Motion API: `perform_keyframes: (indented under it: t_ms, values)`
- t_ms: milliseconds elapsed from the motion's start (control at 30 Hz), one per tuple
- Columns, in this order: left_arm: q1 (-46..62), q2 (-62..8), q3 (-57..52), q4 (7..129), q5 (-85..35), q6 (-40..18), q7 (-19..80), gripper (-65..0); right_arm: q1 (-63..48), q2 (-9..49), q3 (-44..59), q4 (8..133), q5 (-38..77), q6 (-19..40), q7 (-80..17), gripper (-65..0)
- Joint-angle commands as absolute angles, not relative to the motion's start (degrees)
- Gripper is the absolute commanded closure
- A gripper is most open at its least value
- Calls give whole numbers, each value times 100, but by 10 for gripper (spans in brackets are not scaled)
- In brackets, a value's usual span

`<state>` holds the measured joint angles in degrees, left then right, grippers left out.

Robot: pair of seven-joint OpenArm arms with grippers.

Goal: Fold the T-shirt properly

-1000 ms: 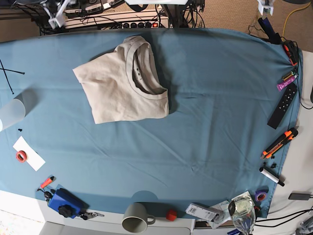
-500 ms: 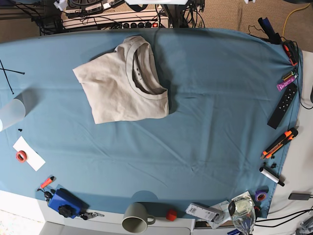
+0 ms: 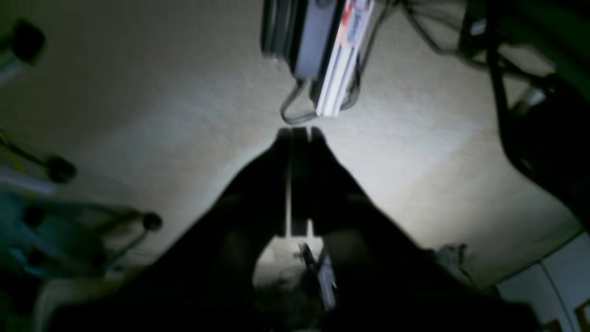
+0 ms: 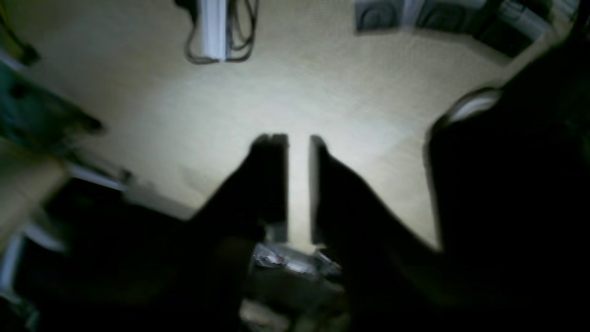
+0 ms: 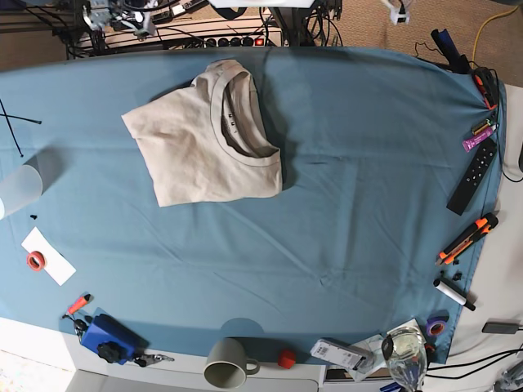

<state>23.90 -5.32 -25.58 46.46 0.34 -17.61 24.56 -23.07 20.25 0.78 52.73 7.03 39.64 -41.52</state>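
Observation:
The beige T-shirt [image 5: 204, 139] lies folded into a compact rectangle at the back left of the blue table cloth [image 5: 351, 163], collar up and toward the right. Neither gripper is near it. Both arms are drawn back beyond the table's far edge, with only small parts showing at the top left [image 5: 98, 12] and top right [image 5: 398, 10]. In the left wrist view my left gripper [image 3: 299, 133] is shut, empty, and points at beige carpet. My right gripper [image 4: 298, 138] also faces carpet, its fingers [image 4: 272, 175] parallel with a narrow slit and nothing between them.
A clear cup [image 5: 18, 189] and a tape roll on a white card [image 5: 37, 260] sit at the left edge. A remote [image 5: 472, 175], orange cutter [image 5: 467, 237] and marker [image 5: 453, 292] line the right edge. A mug [image 5: 227, 362], blue box [image 5: 108, 336] and glass [image 5: 404, 355] stand along the front.
The arm parts at the table's far edge have shifted sideways. The T-shirt has not moved.

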Motion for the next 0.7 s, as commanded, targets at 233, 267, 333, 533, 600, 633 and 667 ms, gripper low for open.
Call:
perform_keyframes:
  t_ms: [233, 267, 333, 533, 600, 633, 667]
  values:
    - [2209, -427, -2563, 3830, 604, -836, 974, 0, -1831, 2106, -1098, 4998, 117, 2637, -3041, 0]
    - [2202, -405, -2563, 3782, 725, -814, 788, 0, -1769, 2095, -1251, 4853, 14, 2477, -2770, 0]
    - [2204, -353, -2563, 3771, 958, -786, 364, 0, -1612, 2062, -1590, 4475, -307, 2250, -2357, 0]
    - [2171, -351, -2565, 3782, 1007, -1033, -141, 0, -1245, 2060, -2589, 3264, -414, 2018, -1114, 0]
    - [2174, -351, -2565, 3817, 1000, -1031, -139, 0, -1205, 2058, -2768, 3105, -414, 1824, -864, 0]
    - [2174, -349, -2565, 3817, 980, -1033, -139, 0, -1205, 2049, -2816, 3087, -412, 1653, -825, 0]
    - [2174, -346, -2565, 3817, 980, -1033, -145, 0, -1205, 2032, -2836, 3085, -412, 1474, -816, 0]
